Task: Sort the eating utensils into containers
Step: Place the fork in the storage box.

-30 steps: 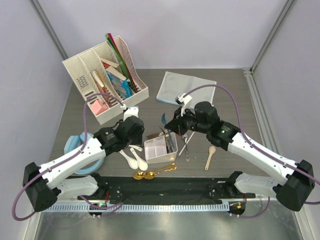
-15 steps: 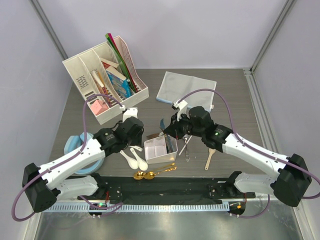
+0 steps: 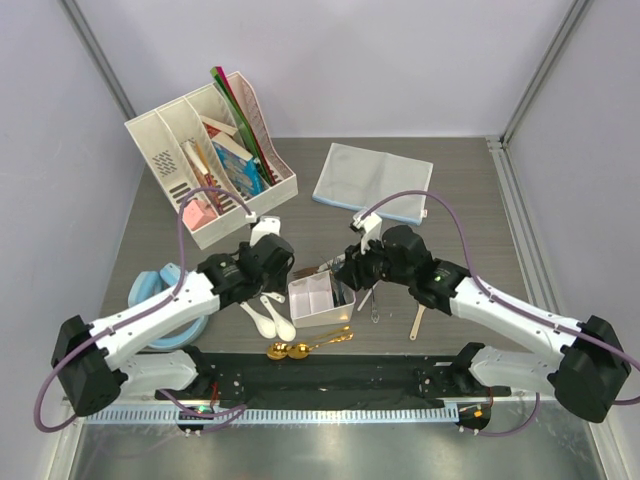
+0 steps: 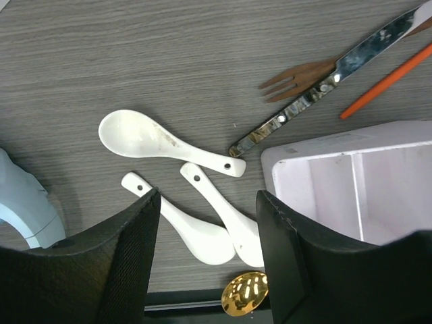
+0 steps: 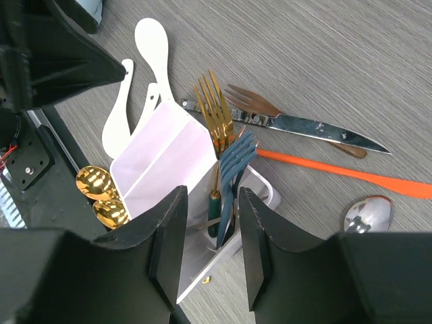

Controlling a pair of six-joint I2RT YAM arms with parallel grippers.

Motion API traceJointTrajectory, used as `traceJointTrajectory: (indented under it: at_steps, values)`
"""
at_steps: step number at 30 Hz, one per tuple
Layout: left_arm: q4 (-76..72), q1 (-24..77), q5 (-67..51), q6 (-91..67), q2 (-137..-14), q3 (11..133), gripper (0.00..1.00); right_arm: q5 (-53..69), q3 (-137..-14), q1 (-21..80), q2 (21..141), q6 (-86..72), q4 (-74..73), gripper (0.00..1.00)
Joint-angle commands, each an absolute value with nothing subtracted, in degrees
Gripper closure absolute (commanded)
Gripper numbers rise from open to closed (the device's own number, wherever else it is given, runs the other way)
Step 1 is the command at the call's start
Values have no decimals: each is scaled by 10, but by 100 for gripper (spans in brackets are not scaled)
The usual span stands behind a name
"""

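The left gripper [image 4: 209,250] hangs with its jaws spread wide above three white ceramic spoons [image 4: 155,138], which lie loose on the tabletop [image 4: 135,54] just left of the white divided box [image 4: 351,182]. Nothing is pinched between its fingers. The right gripper [image 5: 212,236] hovers over the box's right-hand compartment with its jaws apart. In the gap below them lean a blue fork [image 5: 235,162] and a gold fork [image 5: 214,115], handles down inside that compartment and tines poking over the rim. As far as the wrist view shows, neither finger touches them. Behind the box on the tabletop lie a brown fork [image 5: 253,101], a silver knife [image 5: 317,128] lying across it, and an orange-handled piece [image 5: 337,169] just beside the knife. A silver spoon [image 5: 368,216] rests to the right of the box, with a wooden spoon [image 3: 420,315] further right. Two gold spoons [image 5: 101,196] lie side by side in front of the box, at the edge of the black mat [image 3: 330,375]. A grey-blue cloth [image 3: 375,180] lies flat at the back, and a file organizer [image 3: 165,150] holding books stands at the back left.
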State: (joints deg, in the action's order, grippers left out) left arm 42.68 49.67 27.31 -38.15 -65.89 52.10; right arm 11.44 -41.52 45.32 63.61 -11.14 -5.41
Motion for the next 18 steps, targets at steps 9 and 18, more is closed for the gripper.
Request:
traceJointTrajectory:
  at_steps: [9,18]
  values:
    - [367,439,233,-483,-733,497,43,38,-468,458,528,-135,-40,56]
    - [349,439,275,-759,-732,410,48,-100,-477,457,449,-75,-88,54]
